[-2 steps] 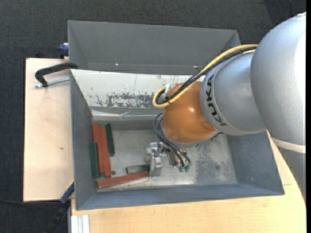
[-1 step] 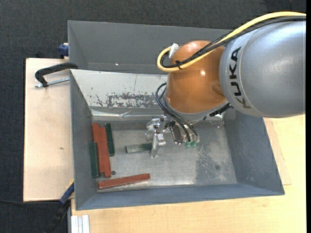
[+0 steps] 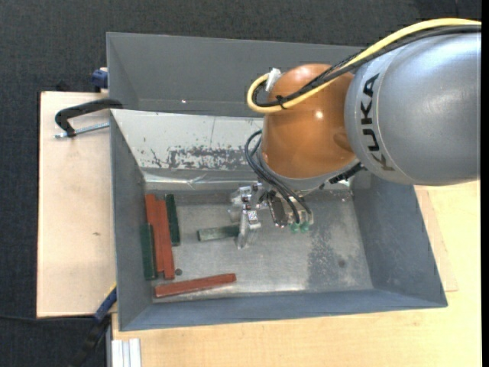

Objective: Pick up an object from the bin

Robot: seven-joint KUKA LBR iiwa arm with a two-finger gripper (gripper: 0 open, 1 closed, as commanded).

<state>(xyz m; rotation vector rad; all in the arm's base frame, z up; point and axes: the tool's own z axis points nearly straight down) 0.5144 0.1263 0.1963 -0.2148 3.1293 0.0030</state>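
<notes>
The arm [image 3: 428, 105] comes in from three o'clock, and its orange wrist cover [image 3: 306, 121] hangs over the back half of the grey metal bin [image 3: 191, 67]. Below the cover the gripper [image 3: 244, 232] points down to the bin floor a little toward eleven o'clock from the floor's centre. Whether it is released or clenched cannot be told from this angle, and nothing can be made out in its grasp. The thing nearest to it is a small dark flat piece [image 3: 216, 235], oblong and lying flat on the floor at nine o'clock from the gripper's tip. Its near end is just beside the tip, and whether the two touch is unclear. Well apart from it, along the bin's nine o'clock wall, lies a group of long thin bars set roughly parallel to that wall. Two are long red bars side by side, with a dark green bar [image 3: 145, 252] against their outer side and a shorter dark green bar [image 3: 173, 219] on their inner side toward the gripper. A third red bar [image 3: 195, 285] lies flat near the seven o'clock corner, running almost along the front wall with its far end slightly raised toward three o'clock. The floor from the gripper toward four o'clock is bare, scuffed metal.
</notes>
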